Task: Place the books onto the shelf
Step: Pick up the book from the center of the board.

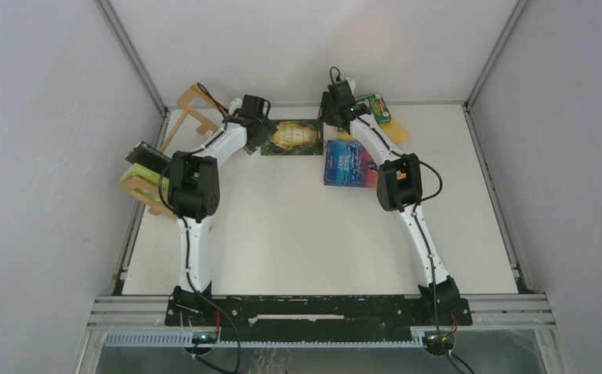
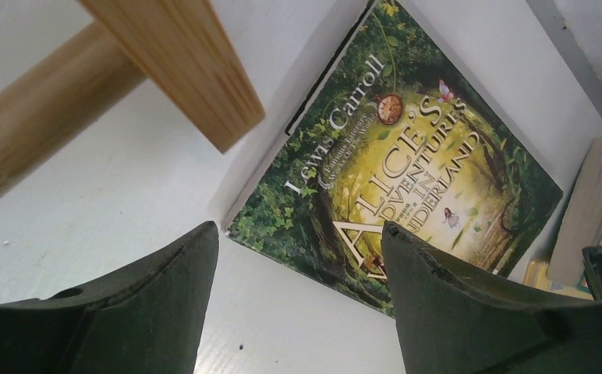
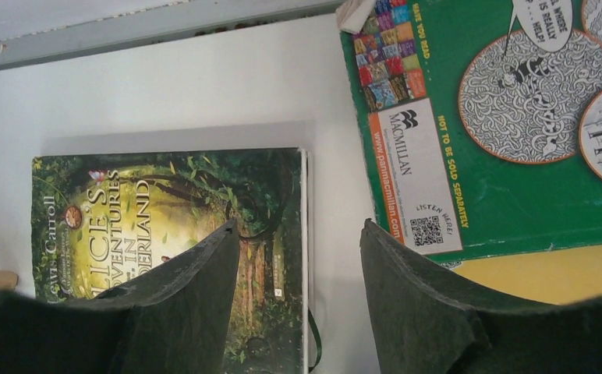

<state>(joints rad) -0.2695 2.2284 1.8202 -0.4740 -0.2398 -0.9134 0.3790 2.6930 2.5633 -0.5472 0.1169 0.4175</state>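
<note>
The white table (image 1: 298,234) is holding everything, and the Alice book (image 1: 294,138) is lying flat near its back edge. All places here are told from that book.

The wooden shelf (image 1: 191,109) is standing to the left of the Alice book, along the table's left side. A lime-green book (image 1: 138,173) and a black book (image 1: 148,154) are sitting at the shelf's near end. How they are leaning is hard to tell from above.

A blue book (image 1: 345,165) is lying flat to the right of the Alice book, a bit nearer the arms. Its cover may be saying "Jane Eyre", but the letters are tiny.

A green book (image 3: 516,156) is lying to the right and farther back. It is showing white maze circles, "MACMILLAN", "www.panmacmillan.com", "NOT TO BE SOLD SEPARATELY" and "LISTEN HERE!". A yellow-orange book (image 3: 547,273) is peeking out from under it.

The Alice book's cover is showing "Lewis Carroll" and "ALICE'S ADVENTURES IN WONDERLAND" in a leafy green picture.

The left gripper (image 2: 298,234) is hanging over the Alice book's left part, with its jaws wide apart and nothing between them. A shelf slat is crossing just above it in the left wrist view.

The right gripper (image 3: 299,230) is hanging over the Alice book's right edge and the white gap beside the green book. Its jaws are also standing wide apart, gripping nothing.
</note>
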